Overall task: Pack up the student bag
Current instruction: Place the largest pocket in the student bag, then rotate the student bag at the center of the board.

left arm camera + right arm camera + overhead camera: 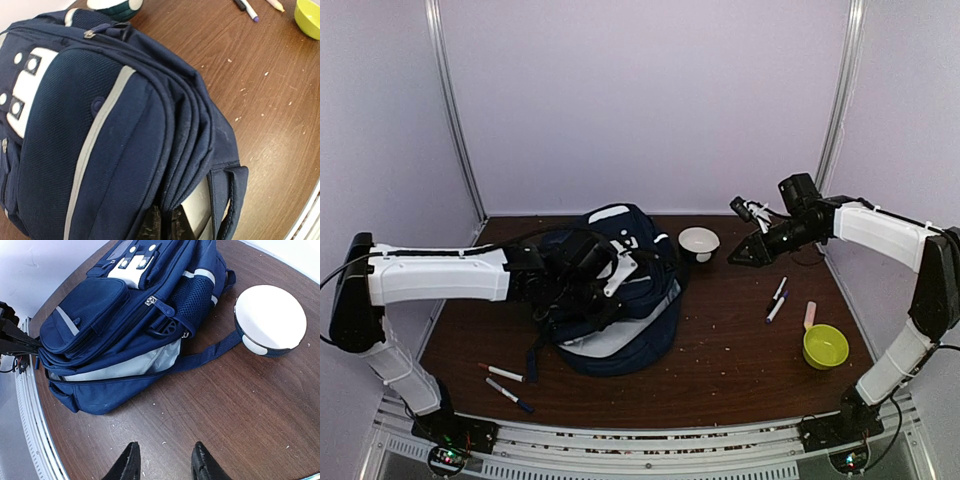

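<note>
Student bag (75,150), pinched by left end effector (165,226)

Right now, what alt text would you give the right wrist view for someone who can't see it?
A navy bag lies on a brown table, its main zip gaping to show grey lining. A white bowl sits by one strap, and the open, empty right gripper pokes in from below.

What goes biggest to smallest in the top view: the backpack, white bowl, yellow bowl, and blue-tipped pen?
1. backpack
2. yellow bowl and white bowl, too alike to rank
3. blue-tipped pen
</note>
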`<state>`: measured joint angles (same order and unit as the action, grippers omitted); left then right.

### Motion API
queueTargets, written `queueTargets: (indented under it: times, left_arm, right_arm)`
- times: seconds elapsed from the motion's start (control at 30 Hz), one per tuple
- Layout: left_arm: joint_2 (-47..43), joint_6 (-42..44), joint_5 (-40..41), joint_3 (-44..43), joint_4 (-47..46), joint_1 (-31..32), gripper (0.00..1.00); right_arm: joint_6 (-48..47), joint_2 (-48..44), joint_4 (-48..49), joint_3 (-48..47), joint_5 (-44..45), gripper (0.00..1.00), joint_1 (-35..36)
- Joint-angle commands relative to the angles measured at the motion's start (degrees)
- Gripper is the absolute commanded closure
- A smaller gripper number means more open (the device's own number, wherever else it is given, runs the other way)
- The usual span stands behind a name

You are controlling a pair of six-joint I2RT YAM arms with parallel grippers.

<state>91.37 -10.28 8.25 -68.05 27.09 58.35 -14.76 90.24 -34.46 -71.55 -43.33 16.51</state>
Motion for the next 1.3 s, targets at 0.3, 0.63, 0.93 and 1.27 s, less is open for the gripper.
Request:
queueTargets:
  times: [0.3,0.63,0.93,1.27]
  left_arm:
    - [-2.81,-1.48,-0.29,0.31,-4.90,-2.40,1.00]
    - [11.48,4.87,-4.71,-15.29,-4.01,-0.25,1.00]
    - [4.21,3.48,2.22,-9.51,-2.79,0.28,0.37]
    - [-13.80,-11.29,14.39,11.48,0.88,-5.43,0.31]
  right_arm:
    - [-0.28,0.57,1.21,1.15,1.22,0.66,0.14]
    - [-0.51,0.22,0.21,0.70,2.57,0.66,-0.14]
    - [-0.28,0.07,0.17,0.88,1.70,0.66,-0.19]
    - [-0.34,0.12,0.18,0.69,-0.02,0.66,-0.25]
